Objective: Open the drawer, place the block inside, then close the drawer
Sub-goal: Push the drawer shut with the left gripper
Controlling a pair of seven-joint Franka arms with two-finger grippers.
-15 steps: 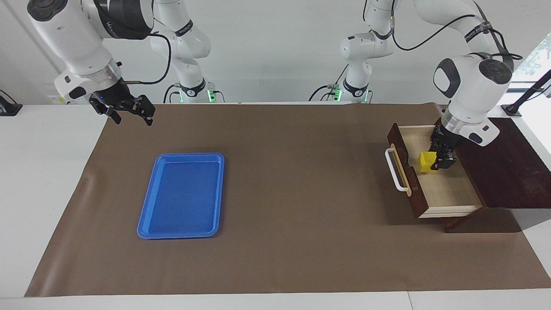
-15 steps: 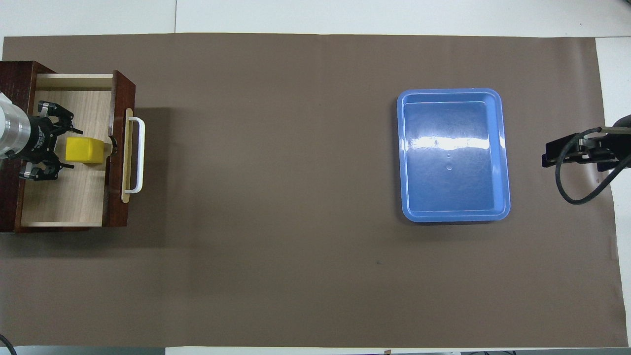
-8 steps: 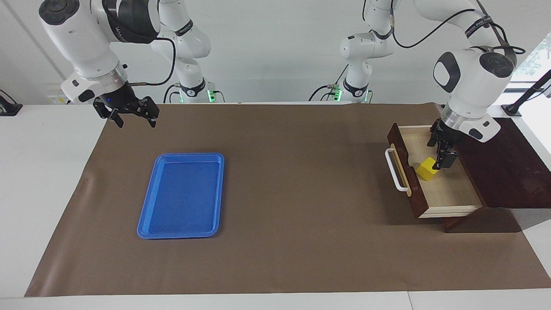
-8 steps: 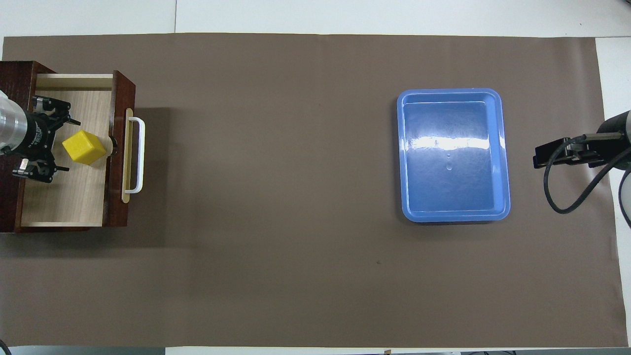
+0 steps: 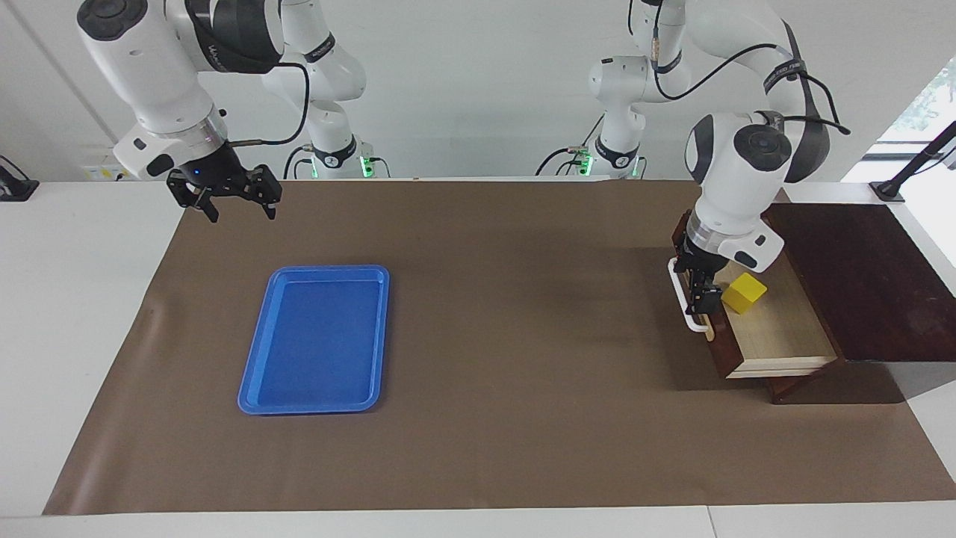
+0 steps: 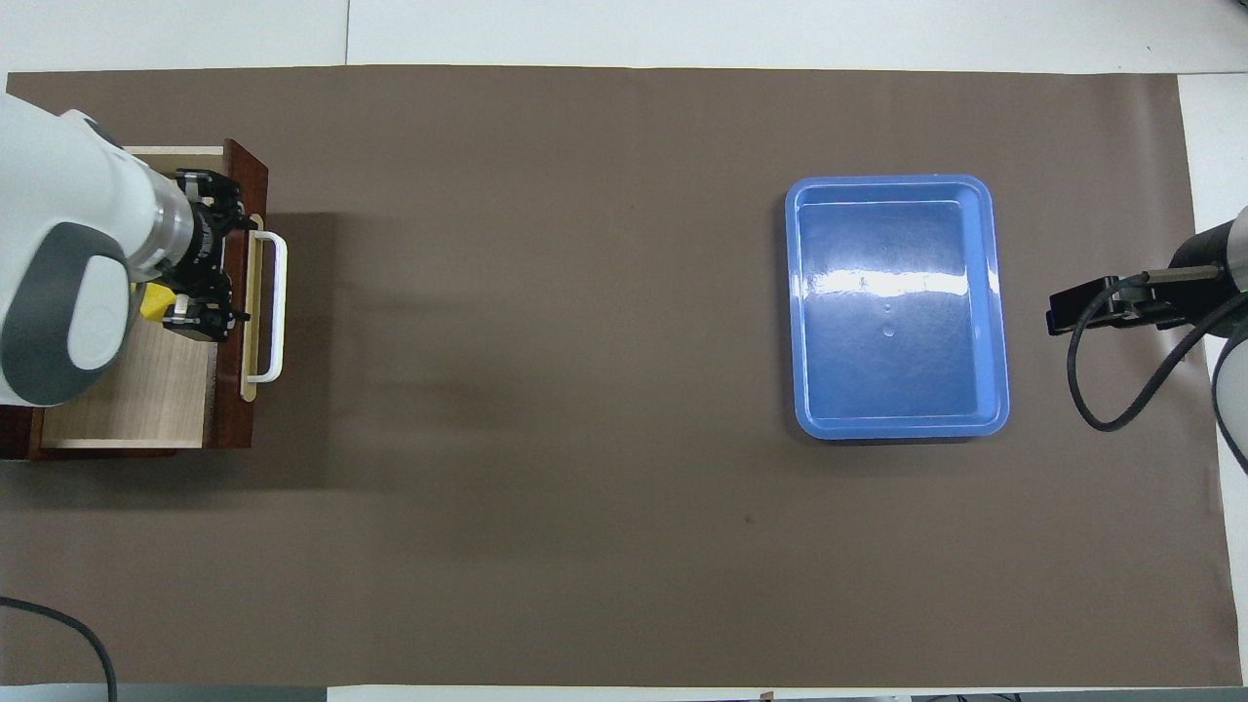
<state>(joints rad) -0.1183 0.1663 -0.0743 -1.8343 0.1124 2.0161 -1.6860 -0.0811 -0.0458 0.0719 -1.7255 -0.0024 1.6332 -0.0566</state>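
Both grippers gape empty: left gripper (image 5: 700,297) over the dark wooden drawer (image 5: 777,329) front, small yellow cube (image 5: 744,292) inside; right gripper (image 5: 233,205) waits.

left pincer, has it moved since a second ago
Yes. The left pincer has left the small yellow cube lying in the pale-wood interior of the open dark brown drawer and shifted out over the drawer's front panel, beside the white bar handle.

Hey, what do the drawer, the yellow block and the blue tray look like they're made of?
Drawer: seemingly wood, with a dark reddish-brown glossy front, a pale matte floor showing grain lines, and a white bar handle, possibly plastic or painted metal.
Block: uniform bright yellow, likely plastic or painted wood.
Tray: probably moulded plastic, smooth and glossy, reflecting a light streak.
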